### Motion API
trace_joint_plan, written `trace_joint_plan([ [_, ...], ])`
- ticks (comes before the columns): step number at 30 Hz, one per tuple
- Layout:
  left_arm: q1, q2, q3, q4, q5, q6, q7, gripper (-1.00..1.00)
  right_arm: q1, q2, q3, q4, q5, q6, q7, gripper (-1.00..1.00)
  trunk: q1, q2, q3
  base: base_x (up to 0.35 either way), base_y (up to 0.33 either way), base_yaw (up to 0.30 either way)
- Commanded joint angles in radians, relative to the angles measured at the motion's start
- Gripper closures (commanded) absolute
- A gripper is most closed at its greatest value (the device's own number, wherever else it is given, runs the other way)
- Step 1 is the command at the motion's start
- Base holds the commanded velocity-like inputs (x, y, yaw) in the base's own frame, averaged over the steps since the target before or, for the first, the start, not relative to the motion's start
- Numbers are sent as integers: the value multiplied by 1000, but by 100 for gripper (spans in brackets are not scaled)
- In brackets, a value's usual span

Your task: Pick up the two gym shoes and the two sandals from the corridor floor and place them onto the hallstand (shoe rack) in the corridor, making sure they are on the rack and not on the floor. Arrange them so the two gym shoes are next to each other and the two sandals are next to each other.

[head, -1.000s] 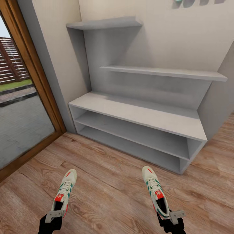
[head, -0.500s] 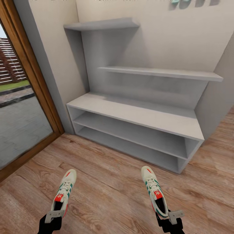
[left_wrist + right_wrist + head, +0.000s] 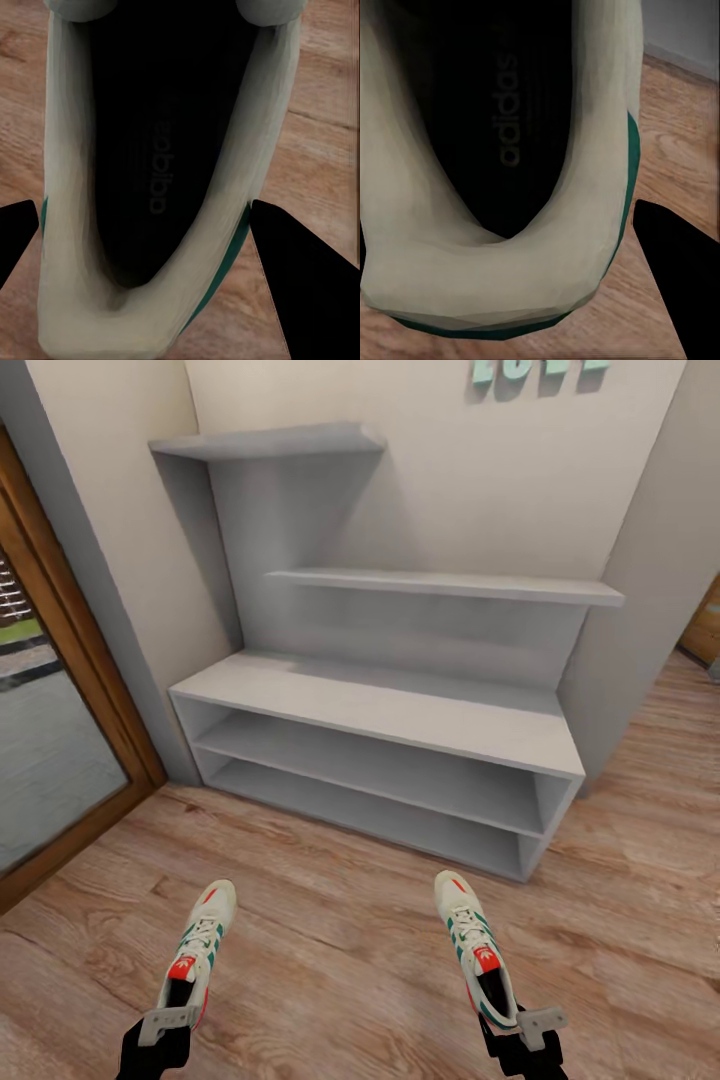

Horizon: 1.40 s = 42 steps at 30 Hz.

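Left gripper (image 3: 160, 1028) pinched left shoe (image 3: 198, 950) heel, right gripper (image 3: 528, 1028) right shoe (image 3: 476, 948); carried toe-first toward bench (image 3: 380, 705).

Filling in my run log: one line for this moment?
left gripper: holding gym shoe | right gripper: holding gym shoe | hallstand: ahead, no shoes on it

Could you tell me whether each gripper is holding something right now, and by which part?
Each holds one gym shoe by its heel end: the left gripper holds the left shoe, the right gripper the right shoe, toes pointing toward the hallstand.
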Motion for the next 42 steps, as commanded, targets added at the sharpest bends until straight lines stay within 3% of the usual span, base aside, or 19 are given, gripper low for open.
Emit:
trace_joint_plan([
  [1, 0, 0, 5, 1, 9, -1, -10, 100, -1, 0, -7, 1, 6, -3, 3, 100, 4, -8, -3, 0, 0, -200],
  [15, 0, 0, 5, 2, 9, -1, -10, 100, -1, 0, -7, 1, 6, -3, 3, 100, 57, -106, -29, 0, 0, -200],
  [42, 0, 1, 7, 3, 9, -1, -10, 100, -1, 0, -7, 1, 6, -2, 3, 100, 57, -106, -2, -22, 6, -240],
])
